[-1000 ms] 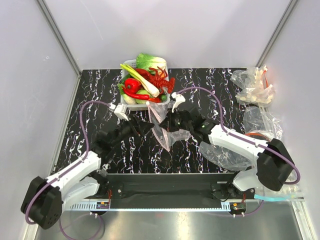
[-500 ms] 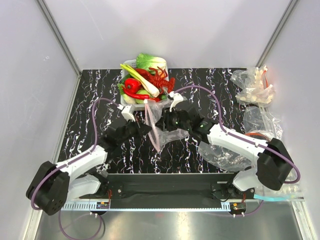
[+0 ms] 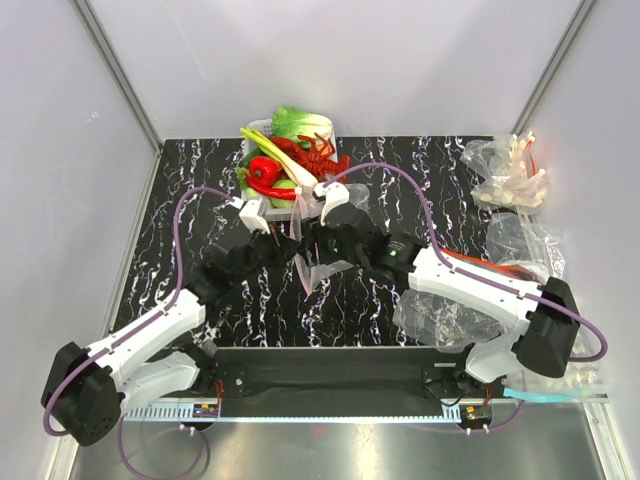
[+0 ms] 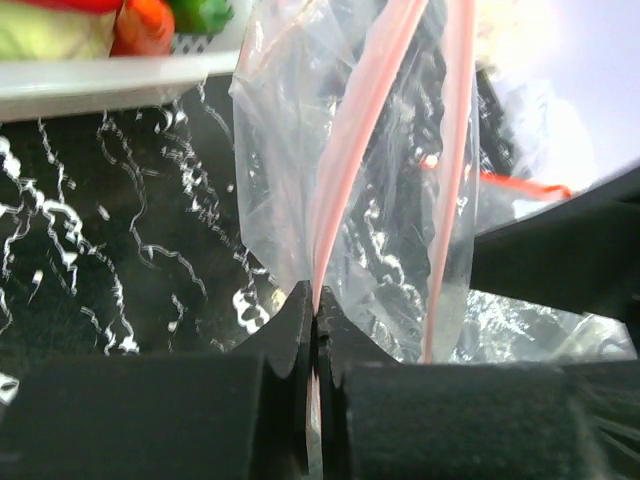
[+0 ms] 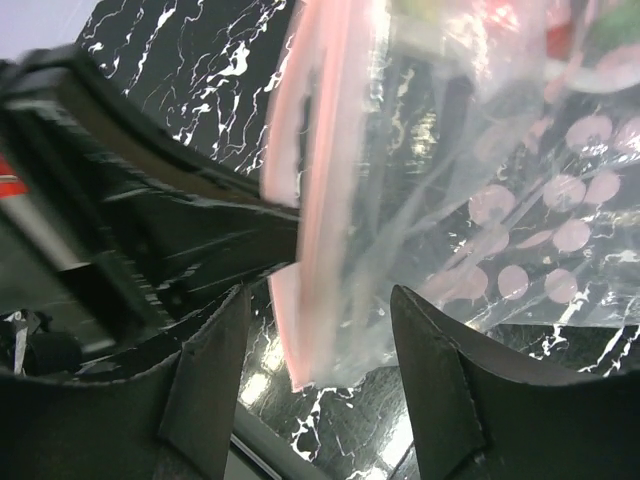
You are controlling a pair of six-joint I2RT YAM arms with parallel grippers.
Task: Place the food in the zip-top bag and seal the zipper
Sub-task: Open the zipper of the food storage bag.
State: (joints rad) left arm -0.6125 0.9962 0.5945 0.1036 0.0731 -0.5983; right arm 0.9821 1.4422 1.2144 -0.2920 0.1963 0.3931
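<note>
Our left claw (image 4: pixel 315 312) clamps the zipper (image 4: pixel 350 150) of the zip-top bag (image 4: pixel 275 130), our right claw (image 5: pixel 318 300) stands released; no food (image 3: pixel 285 170) bagged, nothing sealed.

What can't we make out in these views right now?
- Top view: zip-top bag partly covered by the right hand; contents unclear.
- Right wrist: zipper blurred; right hand's contact with it unclear.
- Left wrist: food cut off by top edge.
</note>
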